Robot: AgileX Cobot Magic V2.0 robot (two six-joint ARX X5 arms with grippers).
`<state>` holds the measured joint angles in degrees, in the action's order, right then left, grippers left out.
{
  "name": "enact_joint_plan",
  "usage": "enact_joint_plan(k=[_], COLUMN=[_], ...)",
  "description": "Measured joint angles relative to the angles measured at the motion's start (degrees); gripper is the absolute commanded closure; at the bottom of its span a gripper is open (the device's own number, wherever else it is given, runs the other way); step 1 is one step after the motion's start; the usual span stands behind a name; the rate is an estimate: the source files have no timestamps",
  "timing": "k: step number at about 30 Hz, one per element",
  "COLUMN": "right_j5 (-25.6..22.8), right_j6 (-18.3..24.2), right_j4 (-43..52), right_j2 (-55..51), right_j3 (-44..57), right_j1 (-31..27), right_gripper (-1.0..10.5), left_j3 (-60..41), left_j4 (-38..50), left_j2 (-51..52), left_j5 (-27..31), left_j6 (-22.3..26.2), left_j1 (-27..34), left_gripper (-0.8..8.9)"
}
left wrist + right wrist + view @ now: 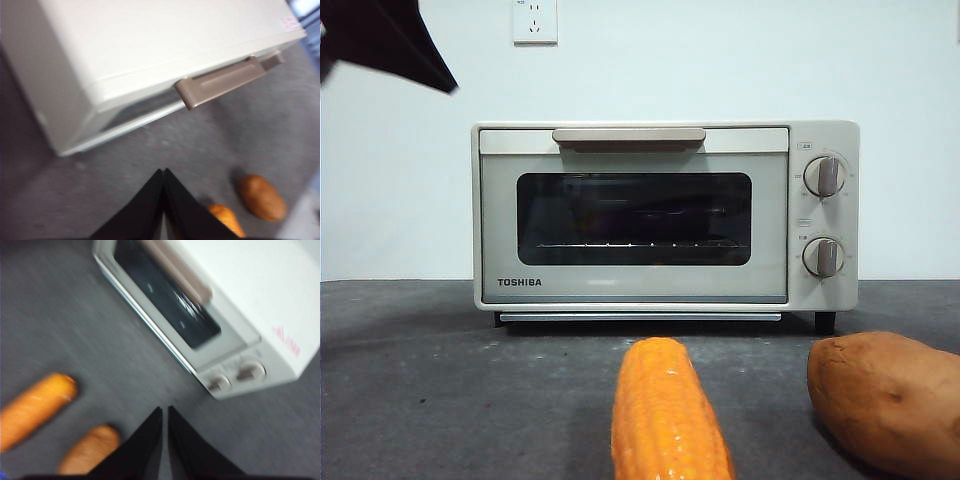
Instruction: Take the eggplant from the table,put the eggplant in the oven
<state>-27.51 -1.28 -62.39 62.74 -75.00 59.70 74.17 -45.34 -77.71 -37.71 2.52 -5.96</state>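
Observation:
No eggplant shows in any view. The cream-white TOSHIBA oven (665,215) stands at the back of the dark grey table (420,380) with its glass door closed and its beige handle (628,137) up. My left gripper (164,172) hangs high over the table in front of the oven (150,45), jaws pressed together and holding nothing. My right gripper (165,410) also hovers high, on the knob side of the oven (235,300), with its jaws shut and nothing between them. One arm's black tip (390,45) shows at the front view's top left corner.
An orange-yellow corn cob (667,415) lies in front of the oven at the table's near edge. A brown sweet potato (885,400) rests to its right. Both appear below the left gripper, the corn (227,220) and the potato (261,197).

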Motion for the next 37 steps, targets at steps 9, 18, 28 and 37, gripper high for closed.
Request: enact_joint_plan(k=[9, 18, 28, 37], right_j5=[1.05, 17.42, 14.05, 13.99], right_j6=[0.0, -1.79, -2.03, -2.03], right_j4=[9.62, 39.21, 45.99, 46.4], right_j2=[-4.61, -25.0, -36.52, -38.32], right_j3=[17.75, 40.35, 47.23, 47.23], right_j1=[-14.67, -34.84, -36.2, -36.2], right_gripper=[9.4, 9.4, 9.4, 9.4], left_j3=[-11.54, -40.19, -44.19, -44.19], left_j4=[7.98, 23.37, 23.78, 23.58], left_j2=[17.97, 39.41, 43.91, 44.15], left_j5=[14.86, 25.09, 25.66, 25.73], left_j6=[-0.13, -8.07, -13.25, -13.66], left_j1=[-2.05, -2.19, -2.21, -2.36], left_gripper=[8.08, 8.08, 8.08, 8.08])
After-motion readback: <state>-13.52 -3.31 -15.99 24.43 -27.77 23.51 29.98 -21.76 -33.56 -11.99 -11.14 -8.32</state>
